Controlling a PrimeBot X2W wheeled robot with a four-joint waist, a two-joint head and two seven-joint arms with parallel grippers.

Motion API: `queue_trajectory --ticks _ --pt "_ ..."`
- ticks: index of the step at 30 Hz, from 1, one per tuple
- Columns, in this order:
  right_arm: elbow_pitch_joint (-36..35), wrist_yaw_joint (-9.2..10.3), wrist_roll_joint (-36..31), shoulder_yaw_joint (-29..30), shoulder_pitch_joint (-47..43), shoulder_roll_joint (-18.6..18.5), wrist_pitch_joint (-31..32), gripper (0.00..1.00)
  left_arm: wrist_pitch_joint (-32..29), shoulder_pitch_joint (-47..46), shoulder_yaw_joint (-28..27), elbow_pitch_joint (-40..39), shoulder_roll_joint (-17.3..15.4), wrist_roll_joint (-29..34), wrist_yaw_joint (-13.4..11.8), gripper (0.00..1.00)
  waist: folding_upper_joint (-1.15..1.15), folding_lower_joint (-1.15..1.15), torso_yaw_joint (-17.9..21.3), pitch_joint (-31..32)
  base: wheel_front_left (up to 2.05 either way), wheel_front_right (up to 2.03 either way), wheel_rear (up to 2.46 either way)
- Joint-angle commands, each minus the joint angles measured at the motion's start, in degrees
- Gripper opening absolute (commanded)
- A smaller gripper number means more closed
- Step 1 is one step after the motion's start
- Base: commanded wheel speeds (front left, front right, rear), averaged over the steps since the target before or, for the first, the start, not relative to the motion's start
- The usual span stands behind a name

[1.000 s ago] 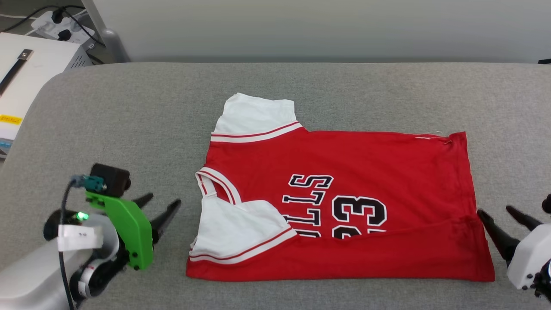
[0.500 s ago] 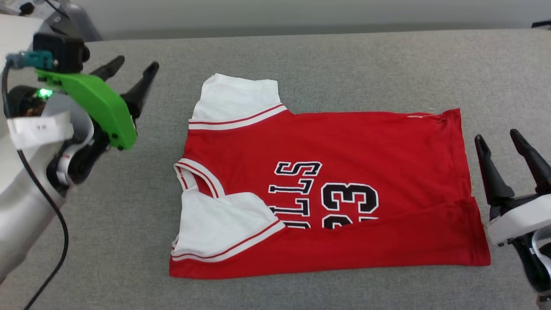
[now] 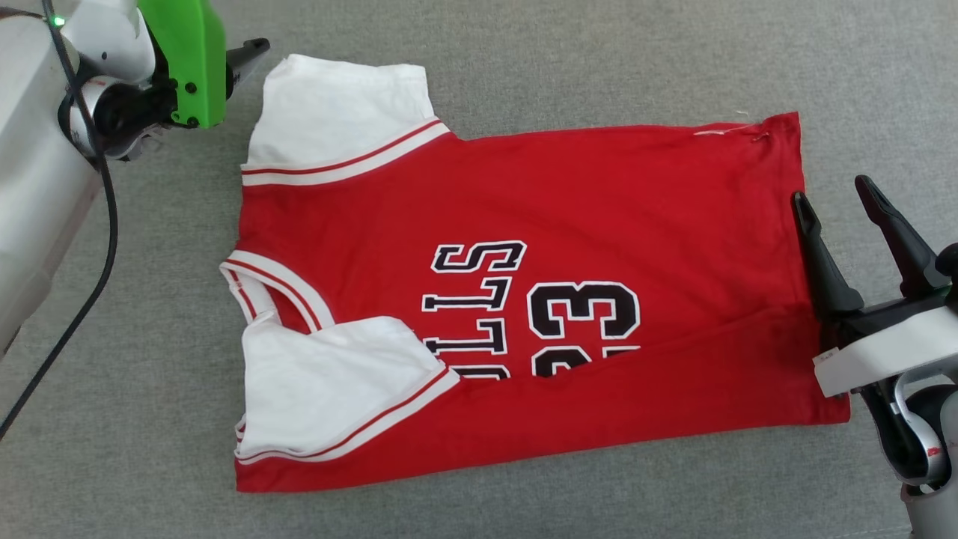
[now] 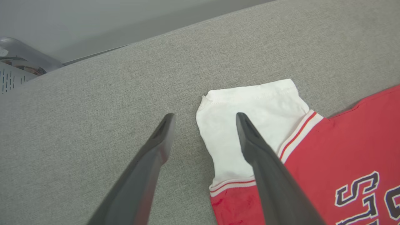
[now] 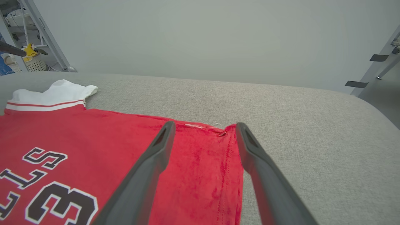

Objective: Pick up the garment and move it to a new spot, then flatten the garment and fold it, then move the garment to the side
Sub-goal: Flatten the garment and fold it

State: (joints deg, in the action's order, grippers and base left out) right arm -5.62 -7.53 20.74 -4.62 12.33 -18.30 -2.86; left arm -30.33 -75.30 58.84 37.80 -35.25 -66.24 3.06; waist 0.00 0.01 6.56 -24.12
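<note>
The garment lies flat on the grey padded surface, collar to the left and hem to the right, with its near edge and near white sleeve folded over the lettering. My left gripper is at the far left beside the far white sleeve. Seen from the left wrist, the left gripper is open, one finger over that sleeve and the other over bare surface. My right gripper stands open at the hem. From the right wrist, the right gripper straddles the garment's far hem corner.
The grey padded surface extends around the garment on all sides. A black cable hangs from my left arm. Beyond the surface stand a basket at the far left and metal frame legs at the right.
The head camera has tilted down and closer. My left gripper has travelled from beside the collar up to the far sleeve. My right gripper has moved forward along the hem.
</note>
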Motion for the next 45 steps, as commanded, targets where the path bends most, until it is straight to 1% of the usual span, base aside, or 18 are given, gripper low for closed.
queue_trajectory --ticks 1,6,9,13,17,18,19,22,25,26,27,31,33,34,36,38,42,45 --pt "-0.2 0.04 -0.6 -0.4 1.4 0.4 -0.6 1.0 -2.3 -1.8 0.7 1.4 0.8 -0.3 0.6 1.0 0.0 -0.01 2.5 -4.1 0.0 0.0 0.0" --pt "0.1 0.04 -0.5 -1.2 3.1 0.8 -1.0 1.0 -7.6 -4.7 2.4 5.5 2.6 0.0 1.5 1.0 0.0 -0.01 3.5 -6.9 0.0 0.0 0.0" --pt "0.5 0.04 -0.4 -1.8 4.4 0.7 -1.5 1.0 -8.3 -6.0 3.2 7.7 3.4 0.8 2.0 1.0 0.0 -0.01 4.2 -8.6 0.0 0.0 0.0" --pt "1.5 0.04 -0.2 -2.5 5.6 0.6 -2.0 1.0 -9.0 -6.3 5.8 10.5 3.9 3.3 2.7 1.0 0.0 -0.01 4.6 -9.7 0.0 0.0 0.0" --pt "2.4 0.04 0.3 -2.7 5.9 0.4 -2.6 1.0 -10.1 -5.2 7.1 12.1 3.9 3.3 3.5 1.0 0.0 -0.01 4.7 -9.8 0.0 0.0 0.0" --pt "2.6 0.04 0.3 -2.6 5.9 0.3 -2.6 1.0 -10.1 -5.0 7.5 12.2 3.8 3.5 3.6 0.78 0.0 -0.01 4.6 -9.7 0.0 0.0 0.0" --pt "2.7 0.04 0.5 -2.3 5.9 0.2 -2.7 1.0 -9.9 -4.8 7.7 12.3 3.7 3.5 3.8 0.0 0.0 -0.01 4.4 -9.5 0.0 0.0 0.0" --pt "2.8 0.04 0.7 -1.7 6.4 -0.3 -2.8 1.0 -7.8 -4.8 7.9 11.8 3.6 3.7 4.1 0.0 0.0 -0.01 3.8 -8.7 0.0 0.0 0.0" --pt "2.6 0.04 0.3 -1.1 7.4 -1.8 -2.3 1.0 -4.8 -4.9 8.1 10.9 3.7 4.1 4.3 0.0 0.0 -0.01 2.8 -7.6 0.0 0.0 0.0" --pt "2.2 0.04 0.9 -0.2 9.4 -4.3 -0.7 1.0 -1.2 -4.8 8.1 9.3 3.7 4.5 4.4 0.0 0.0 -0.01 1.8 -5.9 0.0 0.0 0.0" --pt "2.3 0.04 1.2 -0.1 10.0 -5.1 0.4 1.0 -0.2 -4.7 8.3 8.8 3.6 4.6 4.4 0.0 0.0 -0.01 1.5 -5.3 0.0 0.0 0.0" --pt "2.9 0.04 3.9 -1.7 13.2 -10.4 9.2 1.0 3.5 -3.6 8.9 4.9 3.1 4.3 4.4 0.0 0.0 -0.01 0.1 -3.4 0.0 0.0 0.0" --pt "4.0 0.04 6.4 -3.3 15.2 -14.3 15.1 1.0 5.2 -3.0 9.4 2.9 3.1 4.3 4.4 0.0 0.0 -0.01 -1.0 -2.5 0.0 0.0 0.0" --pt "4.5 0.04 8.0 -4.1 16.5 -16.2 17.9 1.0 6.0 -2.7 9.6 1.8 3.0 4.2 4.4 0.0 0.0 -0.01 -1.5 -2.2 0.0 0.0 0.0" --pt "5.8 0.04 11.4 -5.5 18.6 -18.8 22.9 1.0 7.1 -2.2 9.8 0.4 2.9 4.2 4.4 0.0 0.0 -0.01 -2.2 -1.9 0.0 0.0 0.0" --pt "7.3 0.04 15.3 -7.6 20.9 -21.7 29.4 1.0 8.4 -1.8 10.1 -1.3 2.9 4.3 4.4 0.0 0.0 -0.01 -3.0 -1.6 0.0 0.0 0.0" --pt "10.4 0.04 20.3 -11.9 25.4 -25.0 39.3 1.0 10.0 -1.6 10.3 -3.6 3.0 4.5 4.4 0.0 0.0 -0.01 -4.4 -1.6 0.0 0.0 0.0" --pt "13.2 0.04 22.1 -14.7 28.5 -25.3 44.3 1.0 10.6 -1.8 10.3 -5.0 3.0 4.7 4.4 0.0 0.0 -0.01 -5.2 -2.1 0.0 0.0 0.0"
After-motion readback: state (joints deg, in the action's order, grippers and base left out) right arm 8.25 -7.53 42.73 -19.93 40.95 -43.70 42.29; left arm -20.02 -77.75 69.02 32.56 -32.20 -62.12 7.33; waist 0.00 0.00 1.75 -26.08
